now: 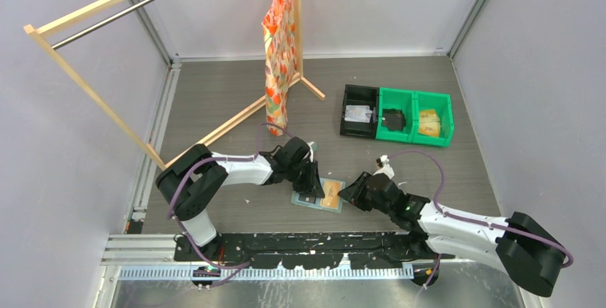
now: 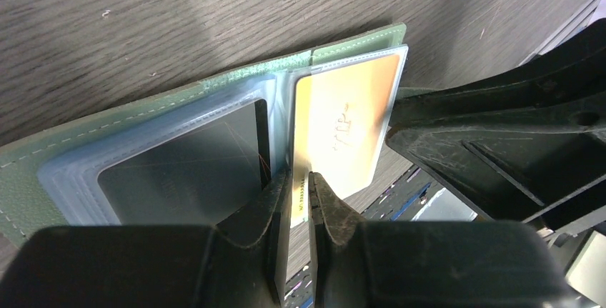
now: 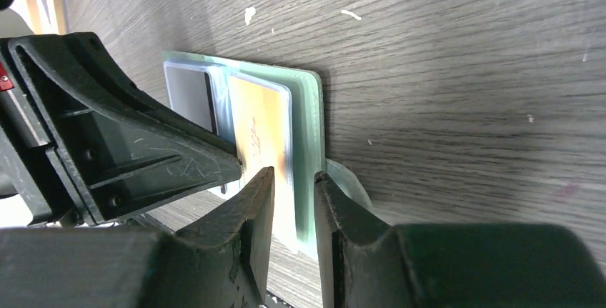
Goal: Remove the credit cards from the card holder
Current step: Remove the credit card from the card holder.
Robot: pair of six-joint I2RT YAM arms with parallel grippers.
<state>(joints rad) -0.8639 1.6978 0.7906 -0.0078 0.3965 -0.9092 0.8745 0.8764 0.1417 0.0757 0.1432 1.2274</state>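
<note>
The sage-green card holder (image 1: 309, 199) lies open on the table between the arms. It also shows in the left wrist view (image 2: 86, 133) and the right wrist view (image 3: 309, 108). An orange card (image 2: 350, 122) sticks partly out of its right clear pocket, and a dark card (image 2: 186, 172) sits in the left pocket. My left gripper (image 2: 300, 179) is slightly open at the left edge of the orange card. My right gripper (image 3: 294, 176) is partly open at the holder's right edge by the snap tab (image 3: 350, 186). From above, the left gripper (image 1: 312, 186) and right gripper (image 1: 350, 194) meet at the holder.
A black bin (image 1: 359, 111) and two green bins (image 1: 414, 115) holding small items stand at the back right. A wooden clothes rack (image 1: 100, 101) with a patterned orange cloth (image 1: 279, 51) stands at the back left. The arm bases' rail (image 1: 307, 247) runs along the near edge.
</note>
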